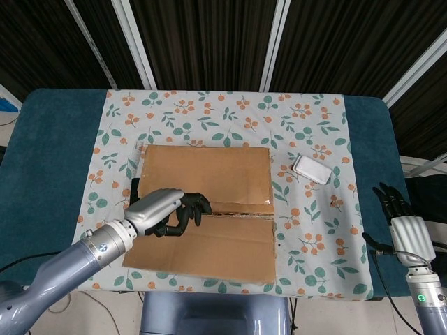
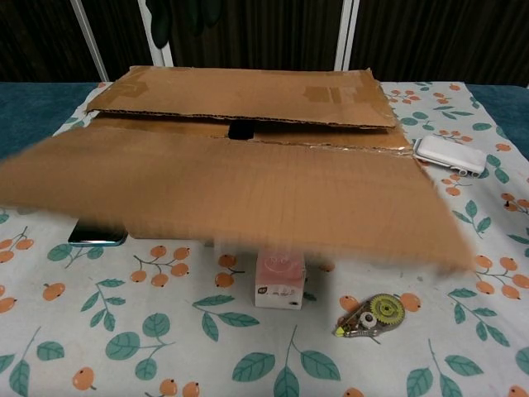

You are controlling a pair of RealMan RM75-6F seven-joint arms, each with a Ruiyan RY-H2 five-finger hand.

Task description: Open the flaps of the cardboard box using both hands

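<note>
1. The brown cardboard box (image 1: 206,178) sat mid-table on the floral cloth (image 1: 307,118), its near flap (image 1: 202,248) folded out flat toward the robot.
2. The left hand (image 1: 171,211) hung above the box with fingers curled, clear of the flap.
3. The right hand (image 1: 405,227) hung released, fingers spread, at four o'clock, well apart.
4. A white oblong case (image 1: 311,168) lay at three o'clock, near the box.

This looks like a robot test room, maybe a lab: a table with a teal cover (image 1: 56,153) and a white cloth printed with orange fruit and green leaves (image 1: 223,112) stands before dark ribbed wall panels (image 1: 209,42).
</note>
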